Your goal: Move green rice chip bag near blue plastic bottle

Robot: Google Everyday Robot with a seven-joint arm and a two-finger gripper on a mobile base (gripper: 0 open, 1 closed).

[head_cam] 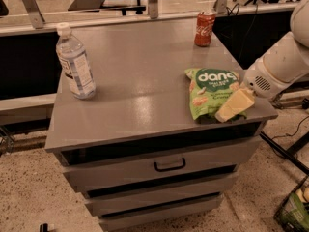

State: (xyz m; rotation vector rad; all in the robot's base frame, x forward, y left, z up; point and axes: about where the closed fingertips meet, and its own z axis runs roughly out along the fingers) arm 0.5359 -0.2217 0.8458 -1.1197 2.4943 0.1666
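The bag (pixel 208 93) is laid flat at the right edge of the cabinet top (pixel 140 81), well apart from the bottle (pixel 76 62) at upper left. The gripper (pixel 235 105) is set on the bag's lower-right corner, presumably for a grasp; its state cannot be told.
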